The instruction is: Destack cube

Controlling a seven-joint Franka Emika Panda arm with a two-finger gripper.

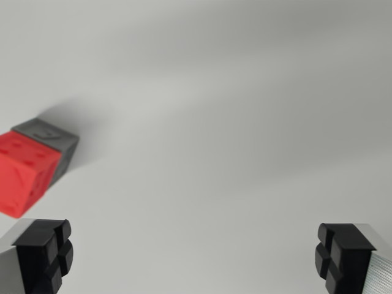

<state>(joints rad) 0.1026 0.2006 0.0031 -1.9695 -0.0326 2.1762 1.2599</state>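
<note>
At the wrist view's left edge a red cube (24, 173) rests on a grey cube (52, 137), the grey one showing behind and under it. The stack's left part is cut off by the frame. My gripper (193, 257) is open, its two black padded fingertips (46, 254) at the bottom corners with nothing between them. The stack lies above and just beyond the left fingertip, outside the gap between the fingers.
A plain white surface (233, 122) fills the view, with soft shadows across it. Nothing else stands on it in this view.
</note>
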